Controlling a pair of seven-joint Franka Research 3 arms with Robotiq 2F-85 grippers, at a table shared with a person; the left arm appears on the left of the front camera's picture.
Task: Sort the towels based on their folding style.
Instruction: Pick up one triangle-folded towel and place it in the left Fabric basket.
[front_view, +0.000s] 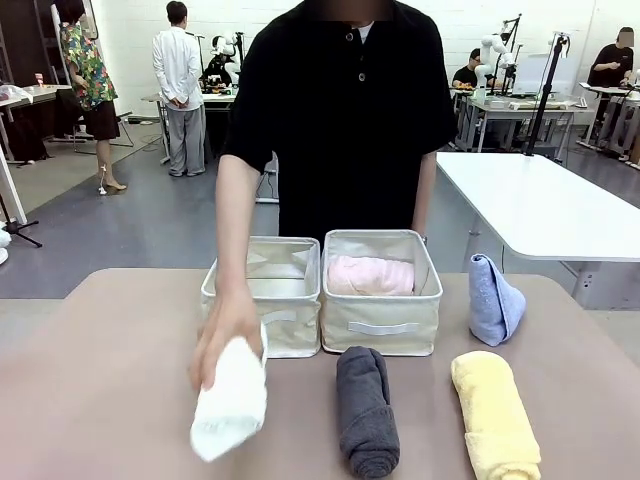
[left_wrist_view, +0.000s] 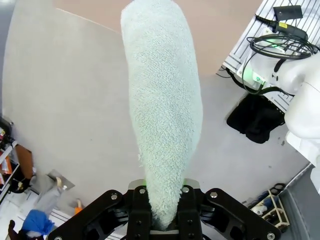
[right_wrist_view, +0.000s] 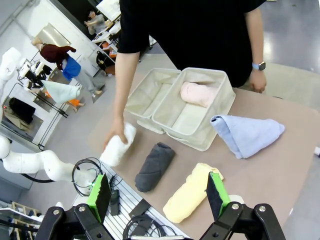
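Your left gripper (left_wrist_view: 162, 200): jaws clamped hard on pale mint towel (left_wrist_view: 162, 100), fingers aimed down, held out beyond table (left_wrist_view: 225, 20) edge. Your right gripper (right_wrist_view: 157, 192): jaws stood wide apart, green pads (right_wrist_view: 100, 192) faced each other, wrist hung high over table's near edge, tilted down.

Grey floor (front_view: 120, 235), white back wall (front_view: 125, 30), white table (front_view: 545, 205) at right, cluttered benches (front_view: 515, 100) behind, even light.

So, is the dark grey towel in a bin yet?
No, the dark grey towel lies on the table beside the yellow one.
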